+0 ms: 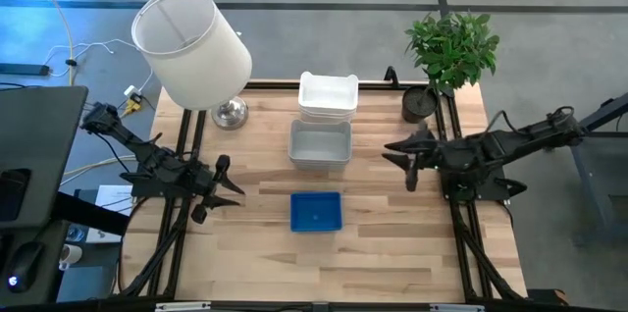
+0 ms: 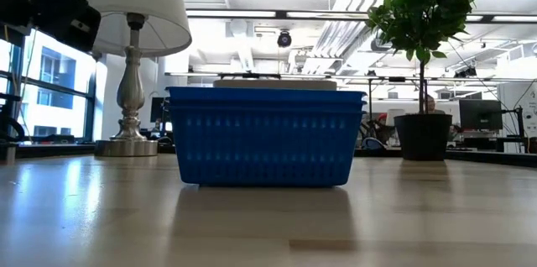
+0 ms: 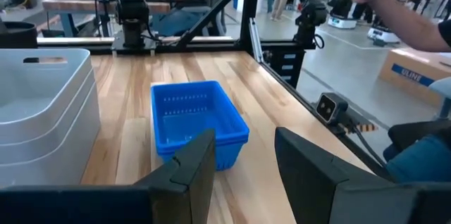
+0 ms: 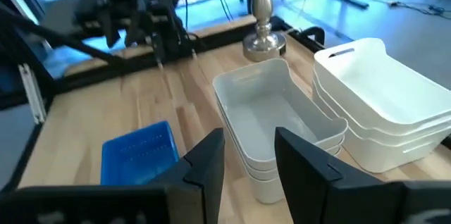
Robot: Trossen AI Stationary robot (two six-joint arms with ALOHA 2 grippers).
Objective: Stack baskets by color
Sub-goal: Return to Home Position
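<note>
The sorting itself looks finished: every basket in view sits in 1 of 3 single-colour stacks, and I see no loose basket anywhere on the table [image 1: 392,243]. The white stack [image 1: 327,96] stands against the middle of the table's far edge. The grey stack [image 1: 320,142] is just in front of it, so close that I cannot tell whether they touch. The blue stack [image 1: 316,212] stands apart from the grey one at the middle of the table, toward the near edge. The right wrist view shows 3 nested rims on each of the white and grey stacks. On the blue stack the low view shows layered rims, but I cannot count them with confidence. Each stack looks squarely nested and none leans. The left gripper [image 3: 243,143] hangs over the table's left edge with its jaws moderately apart and nothing between them, facing the blue stack. The right gripper [image 4: 248,139] hangs near the right edge, also parted and empty, facing the grey and white stacks. Neither is touching a basket. The lamp [image 1: 191,37] at the far left corner and the potted plant [image 1: 446,52] at the far right corner are clear of the stacks. My judgement is that only parking the 2 arms remains.
</note>
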